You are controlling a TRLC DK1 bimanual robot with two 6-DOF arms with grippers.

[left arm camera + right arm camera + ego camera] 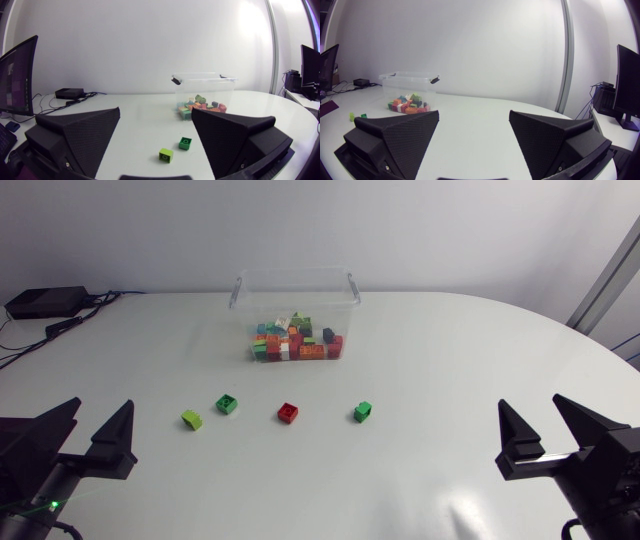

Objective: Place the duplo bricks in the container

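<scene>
A clear plastic container stands at the back middle of the white table, holding several coloured duplo bricks. In front of it lie a lime brick, a green brick, a red brick and another green brick. My left gripper is open at the near left, with nothing in it. My right gripper is open at the near right, also with nothing in it. Ahead of the left gripper I see the lime brick, the green brick and the container. The right gripper has the container far ahead and to one side.
A black box with cables sits at the table's back left corner. The loose bricks lie in a row across the table's middle, well apart from each other and from both grippers.
</scene>
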